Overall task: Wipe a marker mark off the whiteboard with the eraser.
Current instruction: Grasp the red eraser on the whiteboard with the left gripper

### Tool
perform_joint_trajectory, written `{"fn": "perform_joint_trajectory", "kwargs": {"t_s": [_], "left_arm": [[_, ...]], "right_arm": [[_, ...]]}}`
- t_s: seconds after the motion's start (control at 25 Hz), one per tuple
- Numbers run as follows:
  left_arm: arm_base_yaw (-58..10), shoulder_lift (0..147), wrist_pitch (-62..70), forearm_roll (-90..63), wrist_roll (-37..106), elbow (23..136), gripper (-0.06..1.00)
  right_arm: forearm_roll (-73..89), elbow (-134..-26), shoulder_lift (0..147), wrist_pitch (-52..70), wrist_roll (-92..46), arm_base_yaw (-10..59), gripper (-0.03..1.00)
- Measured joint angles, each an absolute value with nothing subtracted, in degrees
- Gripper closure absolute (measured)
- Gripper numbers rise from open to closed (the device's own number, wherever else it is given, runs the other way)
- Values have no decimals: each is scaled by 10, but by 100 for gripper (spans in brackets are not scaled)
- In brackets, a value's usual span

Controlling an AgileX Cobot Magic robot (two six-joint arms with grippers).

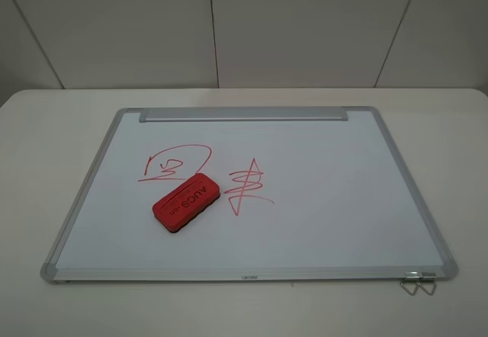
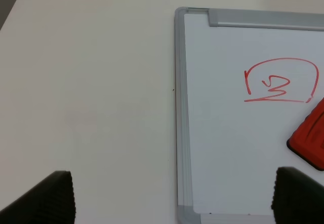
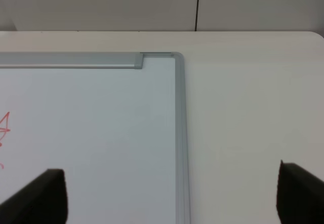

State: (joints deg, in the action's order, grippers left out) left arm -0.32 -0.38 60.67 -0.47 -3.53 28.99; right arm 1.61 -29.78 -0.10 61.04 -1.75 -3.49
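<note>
The whiteboard (image 1: 328, 200) lies flat on a pale table, its silver tray strip (image 1: 242, 114) along the far edge. On its left half is the marker mark (image 1: 177, 162), a thin red looping scribble. The red eraser (image 1: 187, 200) rests just in front of it, touching its lower line, lettering up. Neither arm appears in the exterior view. In the left wrist view my left gripper (image 2: 172, 196) is open above the board's left frame (image 2: 180, 107), with the mark (image 2: 281, 79) and the eraser (image 2: 310, 138) off to one side. My right gripper (image 3: 169, 198) is open above the board's right frame (image 3: 180, 133).
A spiky red zigzag scribble (image 1: 248, 187) sits right of the eraser; its edge (image 3: 4, 127) shows in the right wrist view. Two metal hanger loops (image 1: 418, 282) stick out at the board's near right corner. Bare table (image 2: 91, 97) surrounds the board; a wall stands behind.
</note>
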Motion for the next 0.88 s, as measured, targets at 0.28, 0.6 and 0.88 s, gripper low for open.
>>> {"fn": "perform_joint_trajectory", "kwargs": {"t_s": [0.28,0.6,0.88], "left_arm": [[-3,-4,607,-5,-35,290,17],[-3,-4,607,-5,-35,290,17],[-3,-4,607,-5,-35,290,17]], "right_arm": [[16,-298,-1,610,-17,-35,26],[16,-298,-1,610,-17,-35,26],[16,-298,-1,610,-17,-35,26]]}}
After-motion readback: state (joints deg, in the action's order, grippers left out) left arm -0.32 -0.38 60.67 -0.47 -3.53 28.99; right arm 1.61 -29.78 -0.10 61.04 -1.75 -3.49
